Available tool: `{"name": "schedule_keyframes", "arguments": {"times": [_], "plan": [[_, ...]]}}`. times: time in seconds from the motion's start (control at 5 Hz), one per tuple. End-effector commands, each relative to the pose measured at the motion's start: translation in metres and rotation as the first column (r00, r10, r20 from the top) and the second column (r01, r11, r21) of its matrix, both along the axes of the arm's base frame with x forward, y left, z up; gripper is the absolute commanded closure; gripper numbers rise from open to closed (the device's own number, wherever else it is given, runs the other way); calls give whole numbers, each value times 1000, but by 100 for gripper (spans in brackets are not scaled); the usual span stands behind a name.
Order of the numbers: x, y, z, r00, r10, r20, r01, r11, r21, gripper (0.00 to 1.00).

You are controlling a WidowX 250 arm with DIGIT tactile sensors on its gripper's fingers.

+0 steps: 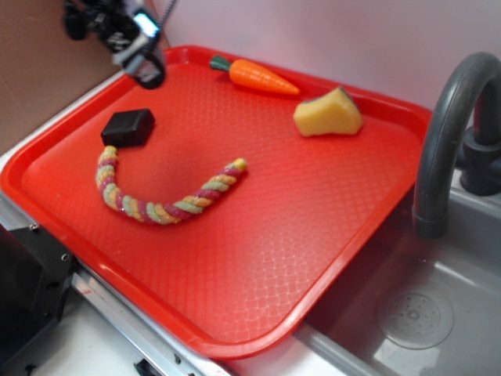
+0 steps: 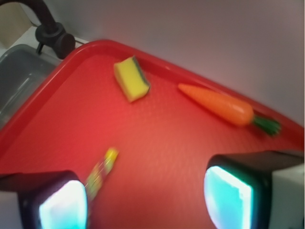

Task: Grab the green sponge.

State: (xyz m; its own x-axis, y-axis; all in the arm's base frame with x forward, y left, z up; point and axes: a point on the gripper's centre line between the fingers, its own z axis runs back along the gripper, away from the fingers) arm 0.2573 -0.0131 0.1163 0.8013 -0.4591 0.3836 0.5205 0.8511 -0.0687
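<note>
One sponge [image 1: 328,114], one carrot [image 1: 255,75], one block [image 1: 127,127], one rope [image 1: 160,196]; sponge sits well ahead of the wide-open, empty gripper [image 2: 145,200].

Exterior view: the arm enters from the upper left, its black wrist and pincer [image 1: 145,66] raised above the far left corner of the tray [image 1: 235,348], touching nothing. The pincer tilts downward toward the tray's interior, and a bright pad shows on its tip. Wrist view: the two fingers [image 2: 228,195] appear at the lower left and lower right edges, each black with a glowing cyan-white inner pad. They stand well apart, with a wide gap between them that holds nothing. The picture is blurred, so finer detail of the finger surfaces cannot be told.
</note>
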Motion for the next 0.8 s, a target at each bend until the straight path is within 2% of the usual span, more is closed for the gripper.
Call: {"name": "schedule_keyframes", "arguments": {"times": [0.0, 0.4, 0.6], "plan": [[63, -19, -18, 992, -117, 41, 113, 989, 93, 0], [79, -54, -41, 966, -255, 33, 254, 967, 25, 0], [84, -66, -54, 960, -280, 1, 280, 960, 23, 0]]}}
